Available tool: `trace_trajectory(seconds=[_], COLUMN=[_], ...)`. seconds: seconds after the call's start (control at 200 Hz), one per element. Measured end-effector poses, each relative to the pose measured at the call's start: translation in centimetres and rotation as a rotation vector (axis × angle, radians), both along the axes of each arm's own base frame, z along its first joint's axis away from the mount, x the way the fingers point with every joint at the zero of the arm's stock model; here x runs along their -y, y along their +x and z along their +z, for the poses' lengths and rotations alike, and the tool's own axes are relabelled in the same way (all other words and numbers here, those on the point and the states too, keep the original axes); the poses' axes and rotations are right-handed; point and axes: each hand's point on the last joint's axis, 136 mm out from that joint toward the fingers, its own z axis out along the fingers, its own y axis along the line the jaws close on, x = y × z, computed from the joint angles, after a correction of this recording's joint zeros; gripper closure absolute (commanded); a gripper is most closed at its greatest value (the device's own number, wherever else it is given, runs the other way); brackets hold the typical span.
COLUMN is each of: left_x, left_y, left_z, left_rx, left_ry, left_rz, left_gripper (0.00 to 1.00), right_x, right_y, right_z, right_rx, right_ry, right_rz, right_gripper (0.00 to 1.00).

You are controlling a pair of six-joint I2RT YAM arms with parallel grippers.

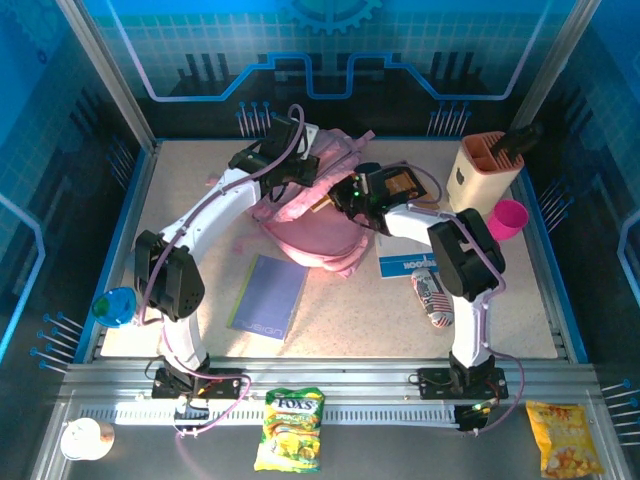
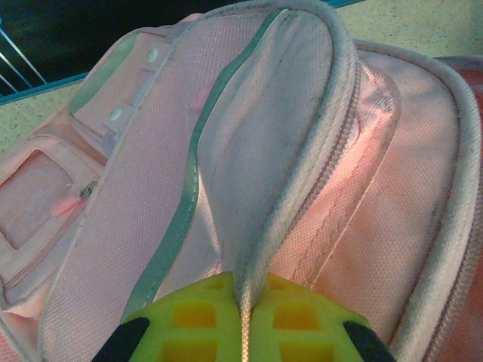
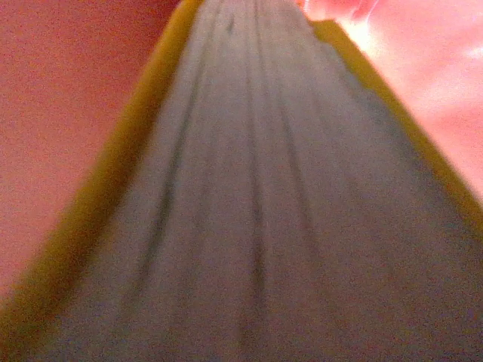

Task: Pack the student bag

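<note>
Nearest the left wrist lens, the left gripper was pressed shut on the zipper rim of the student bag, holding its mouth up. The bag lay mid-table. The right gripper appeared clamped on a book, whose page edge was already inside the pink lining. Judged partway: notebook, pencil case and booklet lay unpacked.

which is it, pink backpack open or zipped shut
Open: the left hand holds the zip rim of the backpack up off the opposite rim, and the right hand has a book inside.
</note>
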Motion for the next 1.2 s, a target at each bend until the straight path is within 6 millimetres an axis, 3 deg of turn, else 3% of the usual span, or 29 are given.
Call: trace_trajectory(seconds=[0.21, 0.385, 0.49, 0.63, 0.775, 0.9, 1.046, 1.201], left_x=[-0.1, -0.6, -1.1, -1.7, -2.9, -4.4, -6.2, -7.5], left_y=[0.0, 0.3, 0.5, 0.8, 1.3, 1.3, 1.3, 1.2], left_z=[0.0, 0.0, -0.3, -0.7, -1.2, -3.2, -5.3, -6.3], left_rx=[0.000, -0.005, -0.011, -0.020, -0.023, -0.055, -0.094, -0.126], left_ry=[-0.002, -0.008, -0.005, 0.001, 0.005, 0.018, 0.027, 0.002], left_rz=[0.004, 0.027, 0.037, 0.049, 0.076, 0.104, 0.149, 0.207], left_gripper=[1.00, 1.00, 1.00, 1.00, 1.00, 1.00, 1.00, 0.56], right_x=[-2.8, -3.9, -2.8, -0.1, 2.5, 3.7, 6.3, 9.1], right_y=[3.0, 3.1, 1.2, -2.7, -5.5, -7.8, -9.6, -10.8], right_z=[-0.1, -0.5, -1.8, -2.4, 1.0, 4.5, 5.3, 3.9], right_rx=[0.015, -0.003, -0.043, -0.096, -0.032, 0.057, 0.092, 0.066], right_ry=[0.036, 0.054, 0.027, 0.019, 0.021, -0.017, -0.156, -0.336], right_rz=[0.007, 0.048, 0.064, 0.082, 0.105, 0.126, 0.102, 0.087], right_gripper=[0.75, 0.41, 0.31, 0.28, 0.26, 0.25, 0.22, 0.21])
